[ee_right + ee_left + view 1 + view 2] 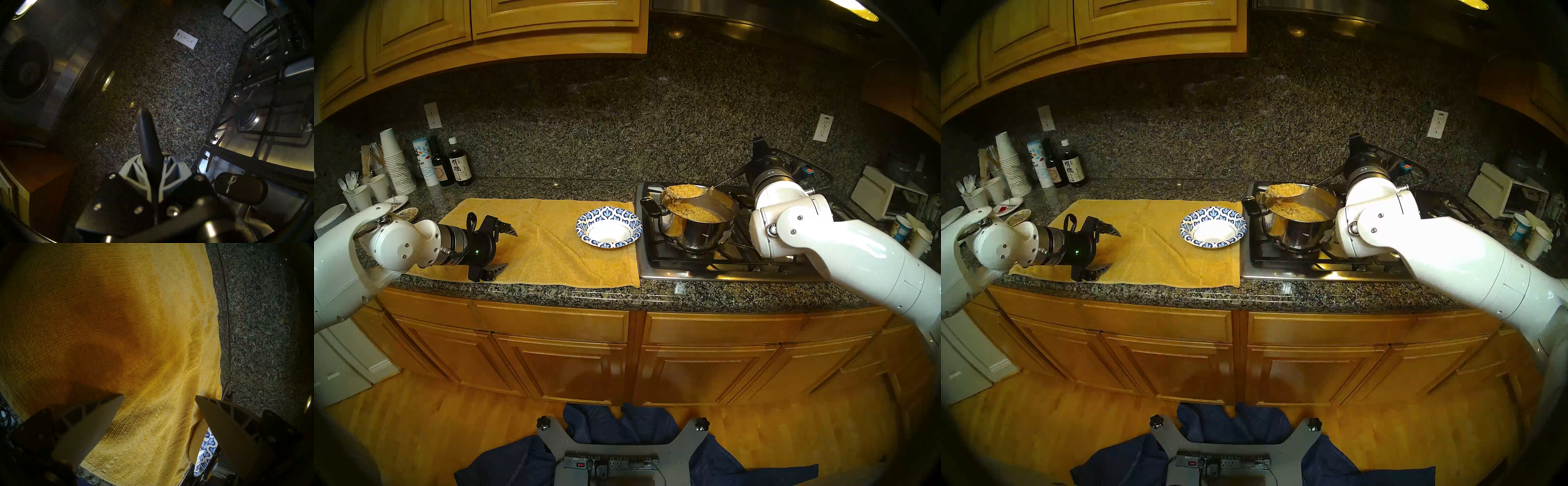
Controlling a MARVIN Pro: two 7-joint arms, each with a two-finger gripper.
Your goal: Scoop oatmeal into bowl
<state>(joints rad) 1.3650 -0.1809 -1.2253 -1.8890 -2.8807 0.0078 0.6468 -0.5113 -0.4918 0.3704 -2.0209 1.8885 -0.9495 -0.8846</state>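
Head stereo left shows the right gripper [755, 154] closed on the dark handle of a metal ladle [685, 195], whose bowl hangs heaped with oatmeal [682, 190] above the far left edge of a steel pot [699, 229]. More of the tan, grainy porridge lies inside the pot, which stands on a burner grate of the gas cooktop [680, 268]. Just left of the cooktop, the paper bowl [609, 226] with its blue-and-white leaf rim sits on the right end of a yellow towel [544, 244] spread over the granite counter [551, 295]; its white centre holds no porridge. Over the towel's left end the left gripper [504, 249] hovers with its fingers spread wide and nothing between them. Right wrist view confirms the clamp: the two grey fingers [130, 171] press against the black handle [149, 140], which sticks out past them toward the speckled backsplash [169, 84]. Left wrist view looks onto the towel, with a sliver of the bowl's patterned rim beside one fingertip.
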